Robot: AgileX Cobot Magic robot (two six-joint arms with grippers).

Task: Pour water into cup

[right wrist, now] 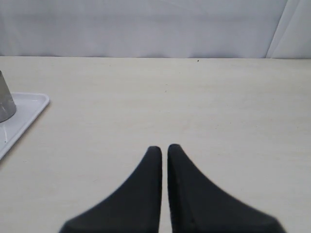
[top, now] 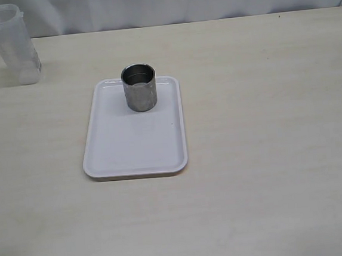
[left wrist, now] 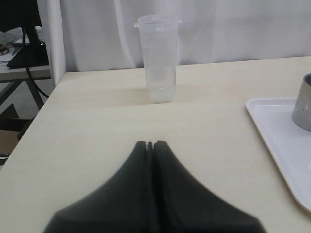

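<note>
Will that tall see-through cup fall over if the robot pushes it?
Probably, if it is pushed near the top: the plastic beaker is tall and slim, and narrower at its base. It looks thin-walled, so it is likely light and a bit squeezable. How full it is cannot be seen, so its weight is uncertain.

Looks like a lab or test room rather than a home: a pale wood-grain surface (top: 269, 155) backed by a plain white curtain (left wrist: 233, 29), a plastic beaker (left wrist: 158, 58) and a steel cup (top: 139, 87) on a tray (top: 131, 149) laid out like props, and off to one side a desk (left wrist: 24, 73) with dark gear (left wrist: 19, 14)
</note>
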